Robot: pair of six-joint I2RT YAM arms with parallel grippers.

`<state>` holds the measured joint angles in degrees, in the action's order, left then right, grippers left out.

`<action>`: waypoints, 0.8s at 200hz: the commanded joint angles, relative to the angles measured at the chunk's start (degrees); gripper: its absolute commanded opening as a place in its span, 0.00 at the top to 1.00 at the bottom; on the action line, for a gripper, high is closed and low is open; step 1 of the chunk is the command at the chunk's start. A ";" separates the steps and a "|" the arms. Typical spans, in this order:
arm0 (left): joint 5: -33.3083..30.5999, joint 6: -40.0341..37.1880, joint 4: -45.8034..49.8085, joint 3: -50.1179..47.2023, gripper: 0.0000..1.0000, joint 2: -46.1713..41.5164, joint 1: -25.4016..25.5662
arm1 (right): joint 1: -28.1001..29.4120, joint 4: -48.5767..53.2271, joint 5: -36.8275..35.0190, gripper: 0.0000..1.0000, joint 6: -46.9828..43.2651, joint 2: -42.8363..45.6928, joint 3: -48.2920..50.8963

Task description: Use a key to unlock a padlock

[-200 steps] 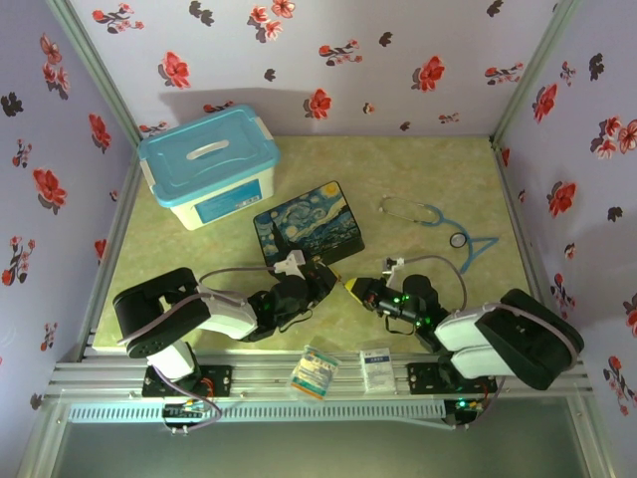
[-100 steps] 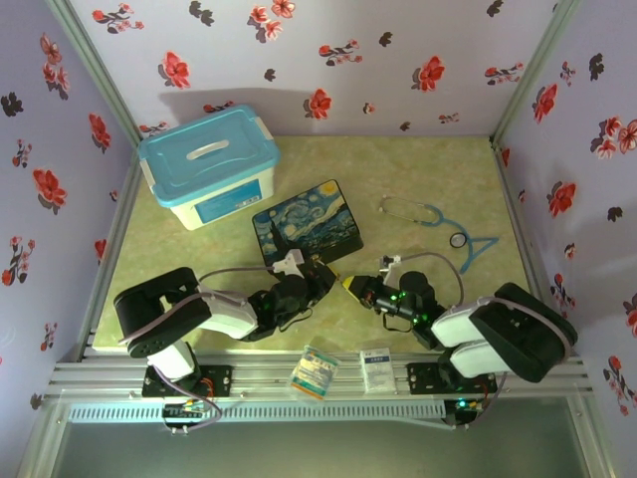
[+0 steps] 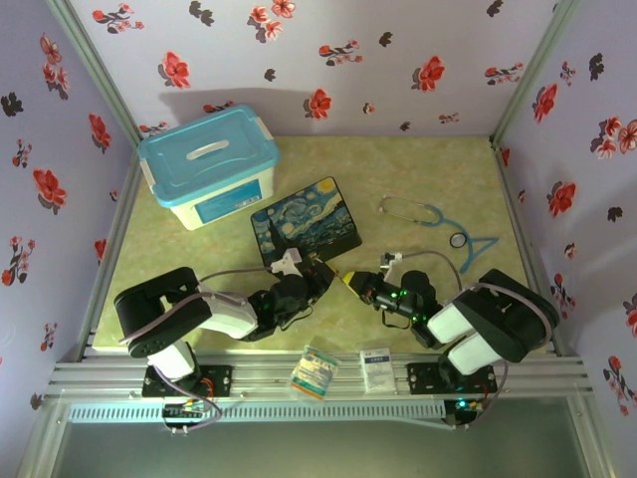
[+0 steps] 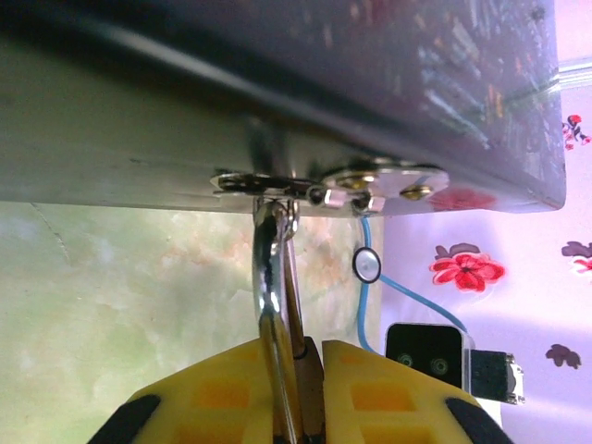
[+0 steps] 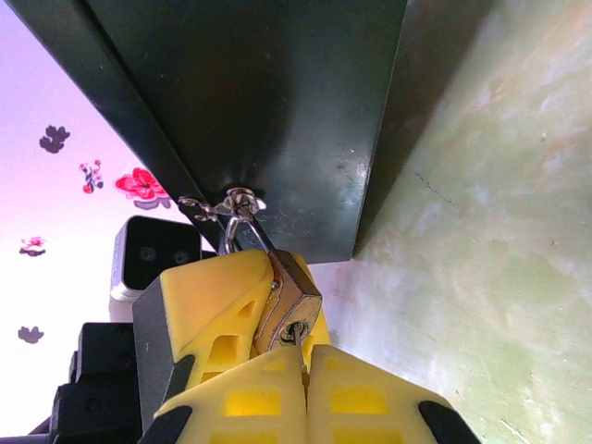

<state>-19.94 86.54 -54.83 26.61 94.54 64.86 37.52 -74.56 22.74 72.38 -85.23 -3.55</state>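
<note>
Padlock [image 5: 289, 298] hung from the clasp [image 5: 227, 205] of the painted box [image 5: 277, 111], clamped by left gripper [image 4: 301, 359]; right gripper [image 5: 303, 359] clenched the key [image 5: 295, 333] at its keyhole; stethoscope [image 3: 438, 224] lay apart from the box

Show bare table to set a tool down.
Free: green tabletop along the back wall, between the blue-lidded white plastic tub and the blue-tubed stethoscope; also the left strip in front of that tub. Crowded: near centre, where left gripper and right gripper meet at the small brass padlock on the painted box.
</note>
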 commanded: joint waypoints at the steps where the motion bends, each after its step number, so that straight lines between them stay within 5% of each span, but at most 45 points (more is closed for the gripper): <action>1: 5.98 1.33 -5.24 2.71 1.00 -1.44 2.02 | -0.75 4.32 -3.03 1.00 -5.27 3.52 -2.44; 20: 6.55 0.82 -3.79 3.88 1.00 -1.82 2.00 | 0.56 17.45 -4.15 1.00 -11.32 8.56 -5.12; 52: 6.76 1.44 -4.53 3.82 1.00 -1.83 1.89 | 0.54 20.39 -3.54 1.00 -10.73 12.51 -5.24; 109: 7.49 2.40 -6.88 4.38 1.00 0.26 1.92 | 0.46 20.68 -3.46 1.00 -2.27 12.68 -5.84; 160: 8.58 3.43 -9.76 5.00 1.00 2.18 2.16 | 0.11 9.63 0.22 1.00 10.47 4.76 -6.49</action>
<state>-19.97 88.71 -54.83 27.83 96.38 64.71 37.85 -55.79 21.71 76.07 -76.58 -7.25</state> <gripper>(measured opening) 0.137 0.046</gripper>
